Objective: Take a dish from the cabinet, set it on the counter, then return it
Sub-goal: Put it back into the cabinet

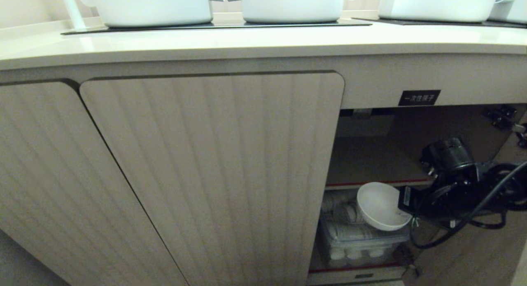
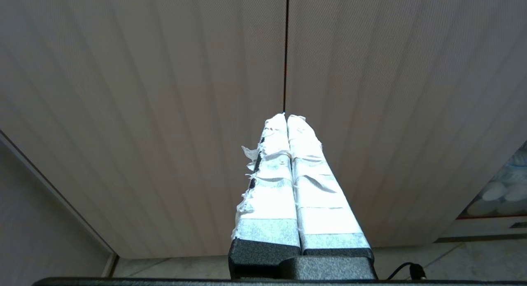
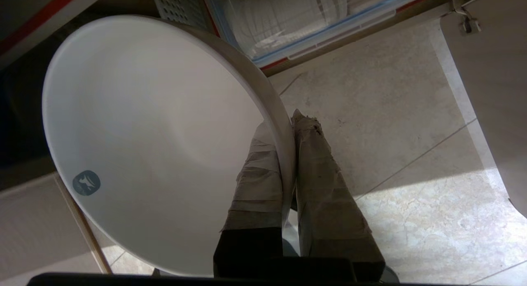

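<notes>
Rim-pinching lets our right claw carry the dish tilted, clear of the cabinet opening. Our left claw sits closed, empty.

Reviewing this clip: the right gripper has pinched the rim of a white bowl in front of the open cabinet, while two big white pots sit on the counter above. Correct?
Not quite. The right gripper does pinch the white bowl by its rim before the open cabinet, but the head view shows three big white pots on the counter, with the edge of another at far right, not two.

Dim, soft-focus; sunlit floor patch.
</notes>
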Controlling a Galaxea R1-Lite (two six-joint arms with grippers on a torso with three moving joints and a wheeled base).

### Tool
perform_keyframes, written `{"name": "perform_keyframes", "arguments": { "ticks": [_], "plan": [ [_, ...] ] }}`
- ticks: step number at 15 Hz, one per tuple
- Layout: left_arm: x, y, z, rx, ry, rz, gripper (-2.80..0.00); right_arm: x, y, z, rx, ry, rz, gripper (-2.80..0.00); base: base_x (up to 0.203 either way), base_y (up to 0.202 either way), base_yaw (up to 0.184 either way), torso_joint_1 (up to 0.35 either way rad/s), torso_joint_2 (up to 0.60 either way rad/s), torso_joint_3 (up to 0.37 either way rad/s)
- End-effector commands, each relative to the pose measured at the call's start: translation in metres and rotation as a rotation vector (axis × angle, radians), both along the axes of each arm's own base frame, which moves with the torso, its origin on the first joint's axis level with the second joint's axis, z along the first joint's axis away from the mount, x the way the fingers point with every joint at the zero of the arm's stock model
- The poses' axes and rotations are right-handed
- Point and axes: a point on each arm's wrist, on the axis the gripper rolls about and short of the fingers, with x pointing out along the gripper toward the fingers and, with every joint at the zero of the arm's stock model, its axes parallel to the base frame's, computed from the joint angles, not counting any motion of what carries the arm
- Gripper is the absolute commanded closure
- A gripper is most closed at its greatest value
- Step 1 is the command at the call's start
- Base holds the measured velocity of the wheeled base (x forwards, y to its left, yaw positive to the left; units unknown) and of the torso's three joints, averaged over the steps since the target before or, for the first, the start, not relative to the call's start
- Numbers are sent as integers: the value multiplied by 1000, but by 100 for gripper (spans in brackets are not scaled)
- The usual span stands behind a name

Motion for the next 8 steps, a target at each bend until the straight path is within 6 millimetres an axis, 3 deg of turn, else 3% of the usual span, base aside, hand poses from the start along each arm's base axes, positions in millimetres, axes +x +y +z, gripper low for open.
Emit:
{"name": "perform_keyframes", "arguments": {
  "ticks": [1,8],
  "plan": [
    [0,0,0,0,0,0,0,9,1,-5,2,12,-3,0,0,0,0,0,0,0],
    [0,0,0,0,0,0,0,32,5,0,7,-25,-4,0,0,0,0,0,0,0]
  ]
}}
